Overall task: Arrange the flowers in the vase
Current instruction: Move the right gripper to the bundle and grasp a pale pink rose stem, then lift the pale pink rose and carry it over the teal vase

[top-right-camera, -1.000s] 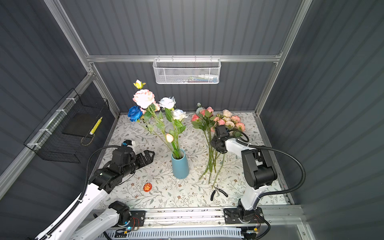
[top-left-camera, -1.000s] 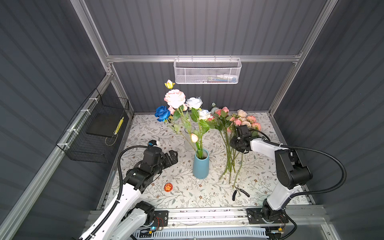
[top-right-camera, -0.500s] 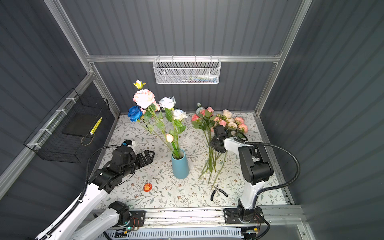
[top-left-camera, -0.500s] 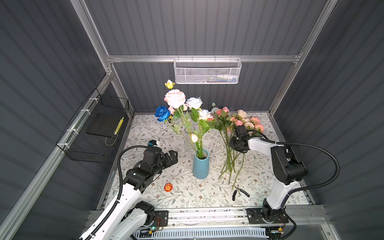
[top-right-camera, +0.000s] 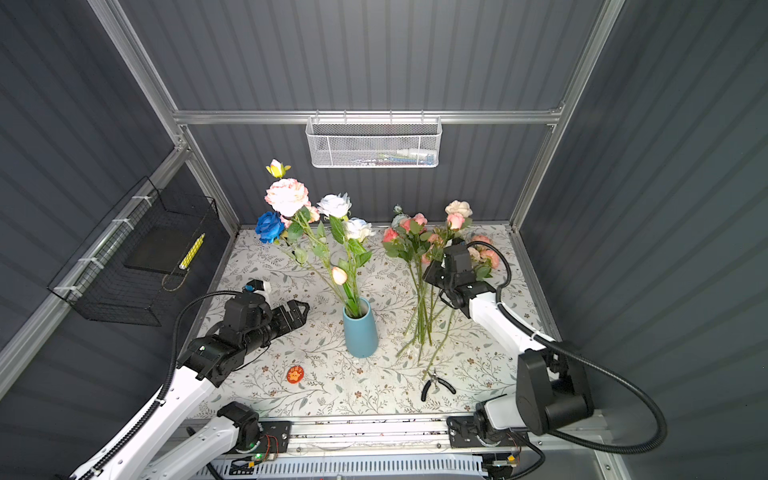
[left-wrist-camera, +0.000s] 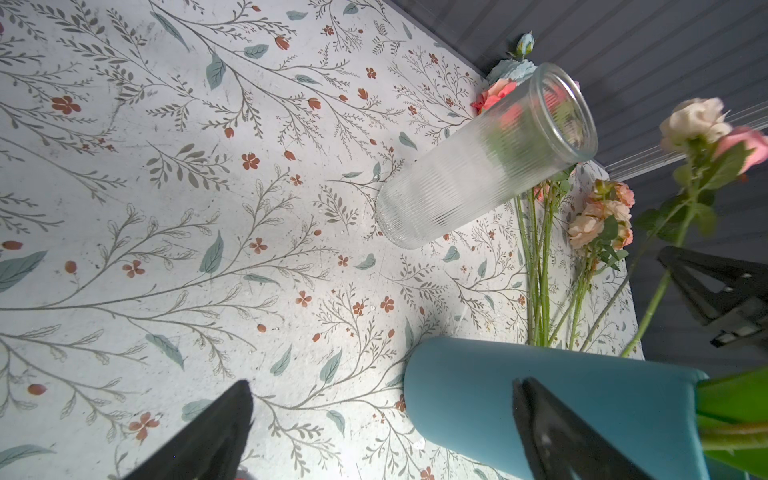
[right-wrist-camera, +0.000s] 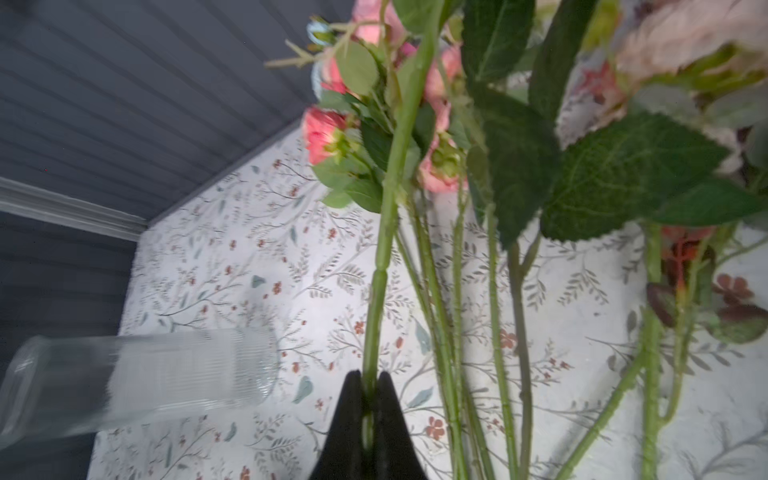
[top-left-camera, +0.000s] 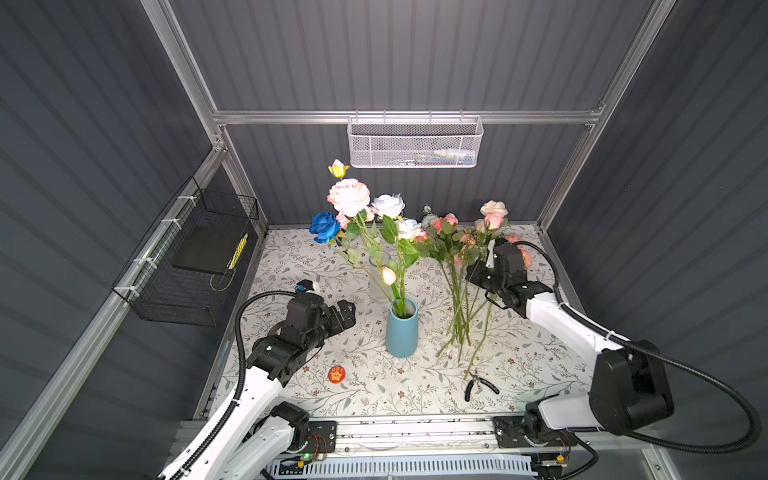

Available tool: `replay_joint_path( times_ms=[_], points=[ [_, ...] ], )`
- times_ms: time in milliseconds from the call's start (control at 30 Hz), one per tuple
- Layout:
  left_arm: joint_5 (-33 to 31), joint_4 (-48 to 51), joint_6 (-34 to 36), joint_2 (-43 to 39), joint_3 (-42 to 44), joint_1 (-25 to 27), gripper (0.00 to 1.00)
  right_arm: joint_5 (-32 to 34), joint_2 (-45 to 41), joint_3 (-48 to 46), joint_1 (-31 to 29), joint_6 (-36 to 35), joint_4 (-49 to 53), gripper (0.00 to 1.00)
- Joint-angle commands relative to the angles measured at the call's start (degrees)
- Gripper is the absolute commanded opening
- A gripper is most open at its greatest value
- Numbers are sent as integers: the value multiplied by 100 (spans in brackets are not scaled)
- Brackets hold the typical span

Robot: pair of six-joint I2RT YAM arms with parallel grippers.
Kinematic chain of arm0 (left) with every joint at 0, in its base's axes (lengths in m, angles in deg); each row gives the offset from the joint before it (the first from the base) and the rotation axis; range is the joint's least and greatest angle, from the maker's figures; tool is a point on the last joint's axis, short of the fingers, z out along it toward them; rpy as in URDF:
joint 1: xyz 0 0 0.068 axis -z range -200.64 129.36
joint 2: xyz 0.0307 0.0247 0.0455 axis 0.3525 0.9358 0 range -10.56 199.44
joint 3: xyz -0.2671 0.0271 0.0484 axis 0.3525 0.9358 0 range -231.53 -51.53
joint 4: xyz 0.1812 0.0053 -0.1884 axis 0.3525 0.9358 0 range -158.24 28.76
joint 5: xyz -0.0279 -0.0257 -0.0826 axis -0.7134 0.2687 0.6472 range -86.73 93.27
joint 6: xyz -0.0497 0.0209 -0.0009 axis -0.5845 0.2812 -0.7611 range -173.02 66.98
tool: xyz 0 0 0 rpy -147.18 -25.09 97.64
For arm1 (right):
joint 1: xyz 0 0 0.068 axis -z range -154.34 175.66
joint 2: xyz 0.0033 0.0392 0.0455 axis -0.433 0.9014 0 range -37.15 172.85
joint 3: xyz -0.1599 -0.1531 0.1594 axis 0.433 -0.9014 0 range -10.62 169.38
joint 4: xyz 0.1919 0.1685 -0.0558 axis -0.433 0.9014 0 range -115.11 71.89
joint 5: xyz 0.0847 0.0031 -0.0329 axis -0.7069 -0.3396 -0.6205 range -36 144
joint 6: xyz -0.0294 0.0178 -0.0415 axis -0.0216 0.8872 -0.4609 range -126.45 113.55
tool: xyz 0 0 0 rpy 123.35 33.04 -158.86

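- Nearest the front rail, black-handled pliers (top-left-camera: 478,384) and a round red token (top-left-camera: 336,374) lie on the floral-print worktop (top-left-camera: 286,259).
- The left hand (top-left-camera: 347,311) hovers just left of the blue vase (top-left-camera: 401,330), its jaws wide apart and empty.
- The blue vase stands upright mid-worktop and already carries several arranged flowers (top-left-camera: 349,197): pink, white, a yellow bud and one deep blue bloom, fanning up and to the left.
- To its right, the loose flowers (top-left-camera: 459,316) lie bundled on the worktop, cut ends toward the front and pink and peach heads toward the back wall.
- The right hand (right-wrist-camera: 369,384) is clamped together on a single green stem (right-wrist-camera: 386,232), gripping bare stalk below the leaves. In both top views its pink and cream heads stand above the bundle.
- The stem looks light and fairly stiff but top-heavy, so it is likely to swing on the way over. Bare stalk seems the sound place to hold, since petals and leaves would crush or slip.
- Behind the blue vase stands a clear ribbed glass vase (left-wrist-camera: 482,162), which appears empty.
- A white mesh basket (top-left-camera: 415,143) hangs on the back wall.
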Motion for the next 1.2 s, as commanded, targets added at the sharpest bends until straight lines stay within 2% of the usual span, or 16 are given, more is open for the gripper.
replay_joint_path(
  times_ms=[0, 67, 133, 233, 267, 367, 400, 433, 533, 567, 667, 733, 800, 1000, 1100, 1167],
  points=[
    [-56, 6, 67, -76, 65, 17, 100, -188, -577, -216, -40, -453, -390, 0],
    [-39, -1, 63, -61, 63, 17, 100, -364, -823, -261, -19, -598, -485, 0],
    [-11, -3, 52, -50, 32, 17, 100, -834, -923, -230, 90, -490, -529, 0],
    [15, -2, 30, -54, 15, 17, 100, -1928, -966, -371, 313, 122, -1029, 0],
    [14, 12, 21, -64, 17, 17, 100, -1851, -971, -415, 337, 318, -996, 0],
    [-3, 57, 20, -140, 3, 17, 100, -499, -832, -218, 349, 313, 151, 0],
    [-8, 79, 19, -169, 10, 17, 100, -333, -702, -251, 420, 427, 345, 0],
    [-19, 91, 21, -190, 12, 17, 100, -537, -533, -327, 536, 550, 326, 0],
    [-51, 155, 51, -233, 1, 17, 100, -1741, -192, -685, 694, 855, -436, 0],
    [-56, 184, 56, -225, -23, 17, 100, -1818, -295, -779, 587, 768, -698, 0],
    [-54, 215, 66, -225, -76, 22, 100, -930, -1078, -848, 22, -23, -879, 0],
    [-51, 184, 61, -234, -70, 17, 100, -822, -1471, -1060, -13, -122, -1309, 0],
    [-56, 148, 57, -228, -60, 17, 100, -771, -1465, -1059, 138, -182, -1232, 0],
    [-34, 189, 67, -190, -69, 13, 100, -1346, -1300, -1154, 317, 49, -1314, 0],
    [-47, 201, 80, -240, -94, 17, 100, -1097, -1528, -1215, 254, 45, -1359, 0],
    [-64, 224, 98, -273, -134, 17, 100, -690, -1914, -1114, 91, -200, -1179, 0]
  ],
)
